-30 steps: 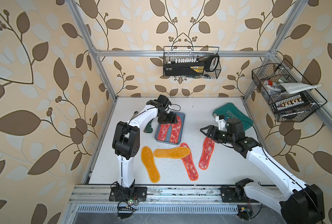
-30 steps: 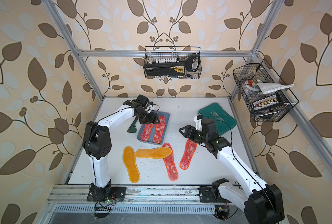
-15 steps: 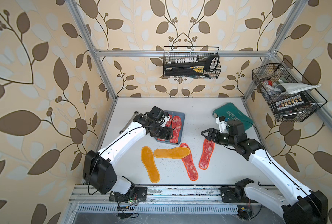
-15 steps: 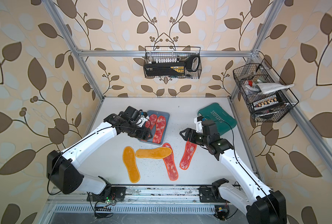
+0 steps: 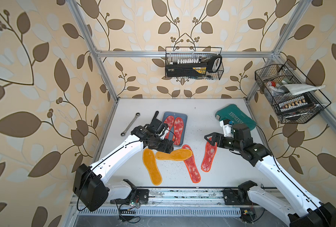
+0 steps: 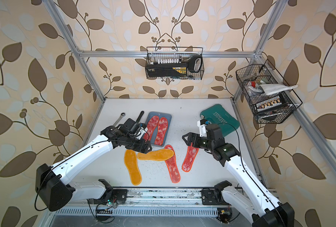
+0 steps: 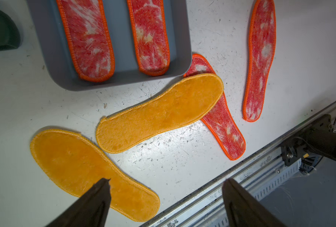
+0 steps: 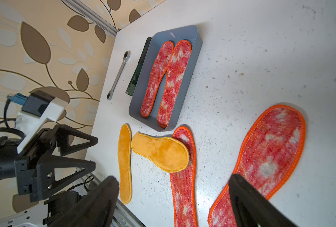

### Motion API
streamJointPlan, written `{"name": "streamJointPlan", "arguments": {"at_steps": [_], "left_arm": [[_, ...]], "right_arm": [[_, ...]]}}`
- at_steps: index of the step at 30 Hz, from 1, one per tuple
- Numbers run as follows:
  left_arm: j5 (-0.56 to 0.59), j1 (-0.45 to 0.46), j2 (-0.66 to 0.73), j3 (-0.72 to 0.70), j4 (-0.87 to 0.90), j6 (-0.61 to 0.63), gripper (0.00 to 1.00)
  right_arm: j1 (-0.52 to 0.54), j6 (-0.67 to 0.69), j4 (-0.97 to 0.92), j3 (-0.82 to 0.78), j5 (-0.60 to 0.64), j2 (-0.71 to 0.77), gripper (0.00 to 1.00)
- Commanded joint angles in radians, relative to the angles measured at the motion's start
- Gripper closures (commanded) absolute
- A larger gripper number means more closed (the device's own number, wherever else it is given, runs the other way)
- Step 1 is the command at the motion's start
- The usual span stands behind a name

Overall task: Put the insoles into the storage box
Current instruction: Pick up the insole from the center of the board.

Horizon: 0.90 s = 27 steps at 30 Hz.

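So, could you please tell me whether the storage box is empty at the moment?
Not empty: the storage box holds two insoles, lying flat side by side with their red-white faces up.

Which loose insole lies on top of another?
The crosswise yellow insole; its wide end covers the middle red insole. The other yellow insole and outer red insole lie alone.

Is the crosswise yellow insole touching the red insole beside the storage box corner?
Touching. The left wrist view shows the yellow insole lying across the red insole, covering part of it.
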<state>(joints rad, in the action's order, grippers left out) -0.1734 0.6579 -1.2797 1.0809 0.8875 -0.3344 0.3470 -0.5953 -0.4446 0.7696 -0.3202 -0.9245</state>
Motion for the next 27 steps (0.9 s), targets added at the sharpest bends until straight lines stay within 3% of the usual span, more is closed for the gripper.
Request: {"name": "streamJointPlan", "arguments": {"at_steps": [1, 9, 27], "left_arm": [[0.019, 0.021, 0.014, -0.014, -0.021, 0.018, 0.06], [-0.026, 0.046, -0.077, -0.064, -0.104, 0.099, 0.08], [-0.036, 0.045, -0.343, -0.026, -0.203, 0.442, 0.19]], "right_arm": [[0.013, 0.02, -0.032, -0.011, 0.021, 0.013, 0.1], [0.023, 0.047, -0.07, -0.009, 0.056, 0.037, 0.1], [0.023, 0.078, -0.075, -0.031, 0.078, 0.058, 0.1]]}}
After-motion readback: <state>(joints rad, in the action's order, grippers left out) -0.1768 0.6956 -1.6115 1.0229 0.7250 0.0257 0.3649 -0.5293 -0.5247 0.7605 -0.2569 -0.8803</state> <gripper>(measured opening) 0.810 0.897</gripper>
